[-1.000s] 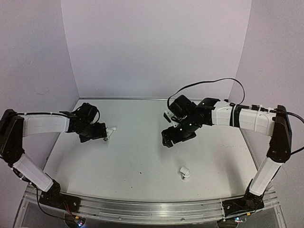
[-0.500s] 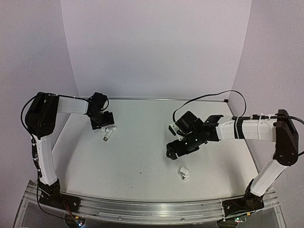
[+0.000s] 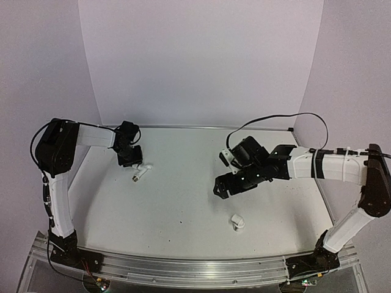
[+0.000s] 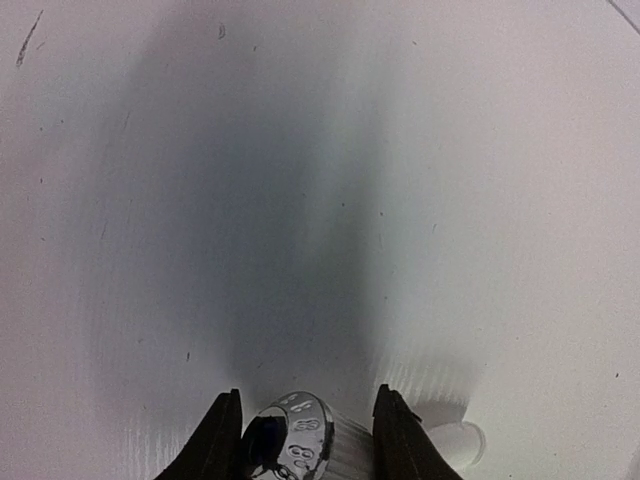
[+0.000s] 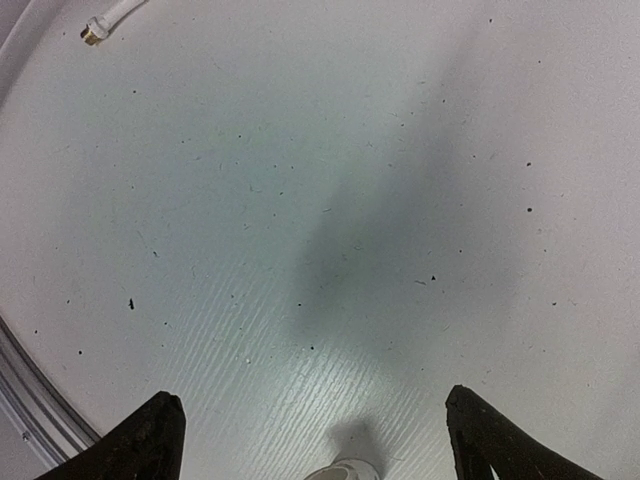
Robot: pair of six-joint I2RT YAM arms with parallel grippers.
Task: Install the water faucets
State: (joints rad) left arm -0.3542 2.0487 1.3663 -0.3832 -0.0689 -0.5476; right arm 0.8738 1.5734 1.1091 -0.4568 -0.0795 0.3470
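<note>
The left gripper (image 4: 308, 400) holds its black fingers (image 4: 222, 445) narrow, pressed to either side of a white plastic faucet piece with a silvery threaded end (image 4: 295, 450). That piece lies at the far left of the white table (image 3: 183, 201), its long axis slanting toward the table's near edge. A stubby white faucet piece (image 3: 237, 222) stands right of the table's middle, just nearside of the right gripper (image 3: 221, 188). That gripper's fingers gape wide, and its arm is the nearer one.

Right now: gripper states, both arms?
Left gripper: closed on a faucet part.
Right gripper: open, holding nothing.
</note>
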